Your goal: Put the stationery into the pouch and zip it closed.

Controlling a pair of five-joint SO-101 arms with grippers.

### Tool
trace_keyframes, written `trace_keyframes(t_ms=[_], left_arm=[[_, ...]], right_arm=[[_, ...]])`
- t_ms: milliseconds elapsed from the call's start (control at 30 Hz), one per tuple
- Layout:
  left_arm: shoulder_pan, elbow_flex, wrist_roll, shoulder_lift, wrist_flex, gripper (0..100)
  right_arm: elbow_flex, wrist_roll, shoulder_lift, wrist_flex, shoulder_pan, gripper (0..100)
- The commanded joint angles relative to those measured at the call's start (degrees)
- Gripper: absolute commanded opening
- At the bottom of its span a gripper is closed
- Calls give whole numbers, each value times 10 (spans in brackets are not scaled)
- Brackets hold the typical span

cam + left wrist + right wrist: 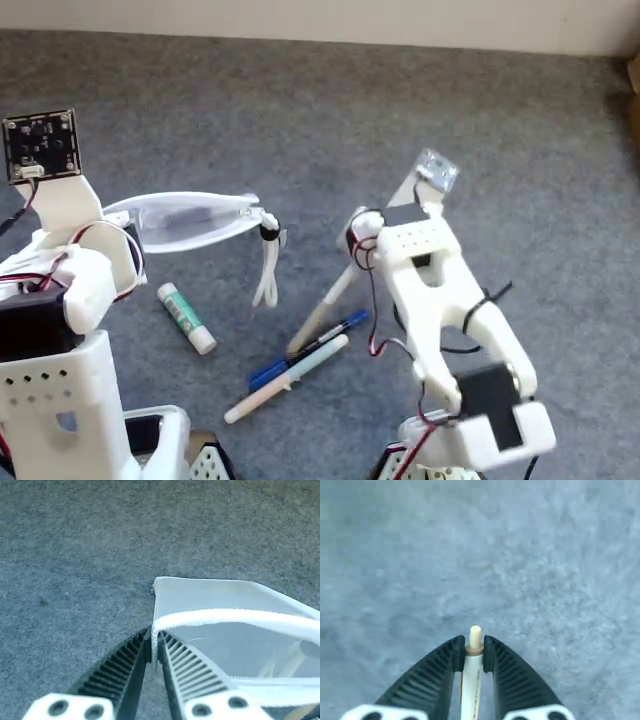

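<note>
Two loose pens (308,350), one glue stick (187,318); left gripper (154,635) clamps pouch (215,597), right gripper (474,647) a third pen (473,680).

**Pouch open, stationery outside**

Clear pouch (190,220), mouth open, left of the surface's centre, white strap (268,270) trailing. Nearer the front edge, lying flat: green-labelled glue stick (187,318), blue pen (270,372), white pen (285,380). Cream pen (322,308) tilted, one end lifted.

pouch (225,597) cropped at edge, pen (471,680) likewise
</note>
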Motion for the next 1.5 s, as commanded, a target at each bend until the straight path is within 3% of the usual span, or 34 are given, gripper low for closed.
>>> trace_keyframes(t_ms=[0,1467], left_arm=[[-10,15,5,21,-6,8],[-8,15,5,21,-4,8]], right_arm=[[-3,-3,-73,-7,5,9],[-6,261,-474,-9,1,5]])
